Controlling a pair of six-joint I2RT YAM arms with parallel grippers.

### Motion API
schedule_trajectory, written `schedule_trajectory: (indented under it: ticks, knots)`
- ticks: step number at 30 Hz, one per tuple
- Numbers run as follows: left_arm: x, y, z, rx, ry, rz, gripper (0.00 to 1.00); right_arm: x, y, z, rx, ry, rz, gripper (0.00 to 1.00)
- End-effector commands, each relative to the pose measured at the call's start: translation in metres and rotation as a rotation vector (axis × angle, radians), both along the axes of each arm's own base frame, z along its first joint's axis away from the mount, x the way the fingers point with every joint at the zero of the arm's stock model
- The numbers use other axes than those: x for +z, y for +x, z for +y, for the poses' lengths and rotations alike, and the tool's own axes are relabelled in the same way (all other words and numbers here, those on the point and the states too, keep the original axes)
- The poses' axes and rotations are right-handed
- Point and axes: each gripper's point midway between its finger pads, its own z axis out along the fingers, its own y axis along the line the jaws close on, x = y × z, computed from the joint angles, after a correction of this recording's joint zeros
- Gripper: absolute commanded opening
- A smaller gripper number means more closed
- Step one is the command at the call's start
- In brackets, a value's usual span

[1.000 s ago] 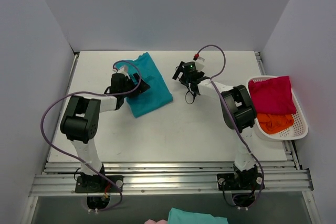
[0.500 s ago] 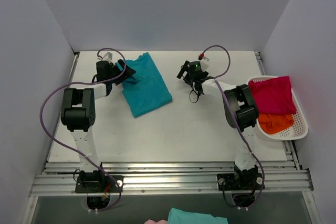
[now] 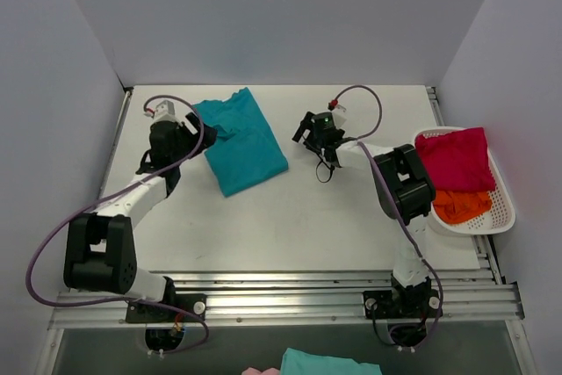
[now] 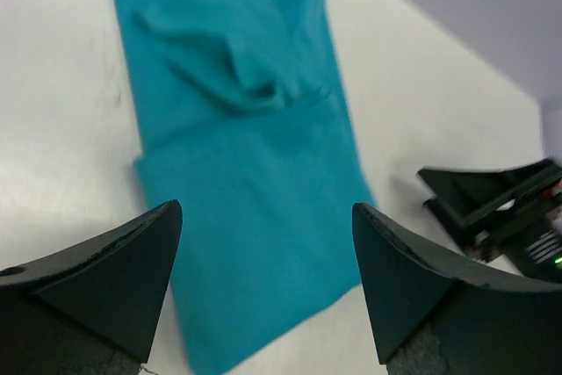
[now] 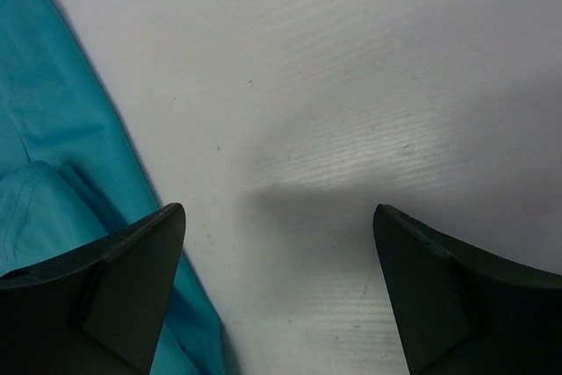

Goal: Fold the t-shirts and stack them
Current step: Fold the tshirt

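One teal-blue cloth t-shirt, seemingly folded, lies left of a white slatted plastic basket holding one crimson-pink t-shirt and one orange t-shirt; left gripper and right gripper gape wide, empty.

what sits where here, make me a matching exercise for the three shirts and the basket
Things:
1 teal shirt
2 pink shirt
3 orange shirt
4 basket

Places:
a near end of the basket
b right edge of the table
c lying on the table, left of centre
d far end of the basket

Pairs: 1-c, 2-d, 3-a, 4-b
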Motion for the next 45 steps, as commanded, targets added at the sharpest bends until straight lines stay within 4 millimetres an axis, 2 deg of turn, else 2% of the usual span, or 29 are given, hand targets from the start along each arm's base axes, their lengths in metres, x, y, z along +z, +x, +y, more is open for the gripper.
schedule_trajectory:
  ticks: [1, 3, 4, 5, 8, 11, 19, 28, 30, 33, 34, 37, 38, 41, 45]
  knots:
    - [-0.063, -0.039, -0.010, 0.046, 0.039, 0.176, 0.87, 0.037, -0.012, 0.027, 0.044, 0.051, -0.064, 0.84]
    - [-0.071, -0.053, -0.030, 0.031, 0.003, 0.189, 0.87, 0.038, -0.023, 0.041, 0.068, 0.056, -0.064, 0.84]
    - [-0.087, -0.066, -0.035, 0.034, 0.000, 0.218, 0.87, 0.039, -0.028, 0.043, 0.071, 0.054, -0.064, 0.84]
    - [-0.090, -0.073, -0.047, 0.034, 0.003, 0.207, 0.87, 0.040, -0.033, 0.049, 0.080, 0.056, -0.064, 0.84]
    - [-0.106, -0.098, -0.066, 0.059, -0.016, 0.238, 0.87, 0.036, -0.056, 0.068, 0.113, 0.045, -0.055, 0.83]
    - [-0.115, -0.111, -0.079, 0.066, -0.030, 0.261, 0.86, 0.034, -0.071, 0.083, 0.138, 0.040, -0.058, 0.83]
    - [-0.123, -0.122, -0.075, 0.117, -0.038, 0.277, 0.86, 0.027, -0.081, 0.095, 0.164, 0.021, -0.045, 0.81]
    - [-0.142, -0.127, -0.061, 0.217, -0.034, 0.312, 0.85, 0.013, -0.076, 0.099, 0.172, 0.009, -0.027, 0.79]
    - [-0.149, -0.127, -0.058, 0.249, -0.041, 0.318, 0.85, 0.010, -0.076, 0.101, 0.182, 0.011, -0.027, 0.73]
    - [-0.160, -0.126, -0.057, 0.263, -0.049, 0.317, 0.82, 0.008, -0.076, 0.103, 0.194, 0.013, -0.027, 0.47]
    - [-0.160, -0.123, -0.060, 0.261, -0.054, 0.313, 0.81, 0.008, -0.075, 0.104, 0.198, 0.014, -0.028, 0.35]
    - [-0.168, -0.117, -0.065, 0.257, -0.055, 0.326, 0.79, 0.006, -0.075, 0.104, 0.203, 0.008, -0.028, 0.22]
    - [-0.173, -0.115, -0.067, 0.255, -0.051, 0.334, 0.78, 0.006, -0.075, 0.104, 0.204, 0.007, -0.028, 0.14]
    - [-0.180, -0.110, -0.073, 0.246, -0.059, 0.340, 0.70, 0.004, -0.075, 0.104, 0.206, 0.005, -0.024, 0.04]
    - [-0.187, -0.106, -0.076, 0.244, -0.059, 0.345, 0.41, 0.001, -0.074, 0.102, 0.202, -0.009, -0.020, 0.00]
